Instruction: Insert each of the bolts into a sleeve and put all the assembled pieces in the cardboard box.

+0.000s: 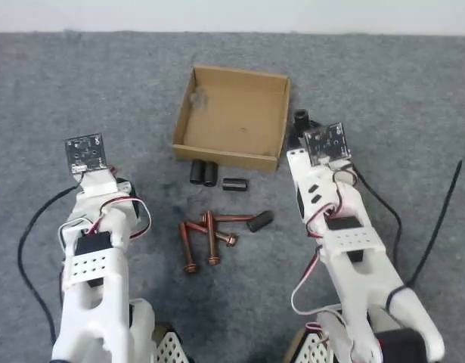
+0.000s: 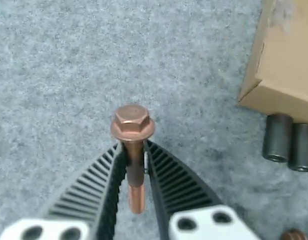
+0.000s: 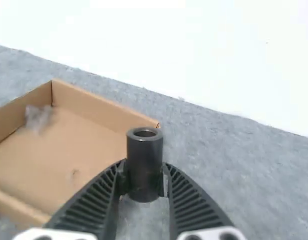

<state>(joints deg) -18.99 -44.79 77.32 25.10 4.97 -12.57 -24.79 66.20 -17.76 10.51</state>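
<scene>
My left gripper (image 2: 133, 162) is shut on a copper bolt (image 2: 132, 131), hex head pointing away from the wrist, over bare carpet left of the cardboard box (image 1: 232, 117). My right gripper (image 3: 142, 175) is shut on a black sleeve (image 3: 143, 155), held upright with its bore open at the top, just right of the box's right wall; the same sleeve (image 1: 300, 117) pokes out past the right arm's camera board. Several copper bolts (image 1: 210, 236) lie loose in front of the box. Two sleeves (image 1: 203, 172) stand side by side at the box's front wall, a third sleeve (image 1: 234, 184) beside them.
Another sleeve (image 1: 260, 221) lies at the right end of the bolt pile. The two sleeves (image 2: 286, 142) and the box corner (image 2: 281, 65) sit a little way from my left gripper. Grey carpet covers the table, with open room on the far left and right.
</scene>
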